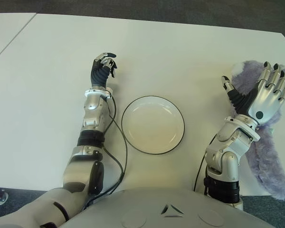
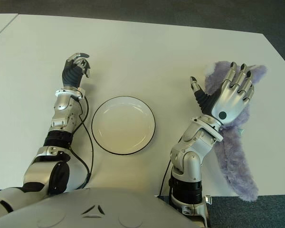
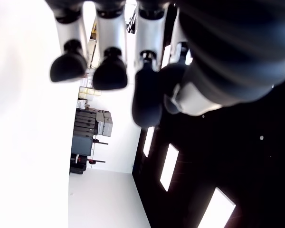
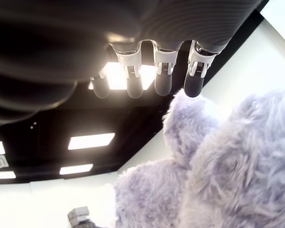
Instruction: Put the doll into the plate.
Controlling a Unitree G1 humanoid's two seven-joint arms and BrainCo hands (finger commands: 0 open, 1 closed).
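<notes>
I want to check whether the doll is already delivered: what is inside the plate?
Nothing shows inside the plate; its white bottom is bare and fully in view. The purple doll lies on the table at the robot's right, partly covered by the open right hand. The left hand is beside the plate's left.

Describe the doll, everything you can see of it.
The doll is a plush toy of shaggy lilac-grey fur, long-bodied, lying on the white table at its right edge, well right of the empty plate. Its head end points away from the robot, and one rounded ear shows in the right wrist view. A pale tag peeks out near its middle. The right hand, fingers spread, shows over its upper part without gripping it. Its face is hidden.
</notes>
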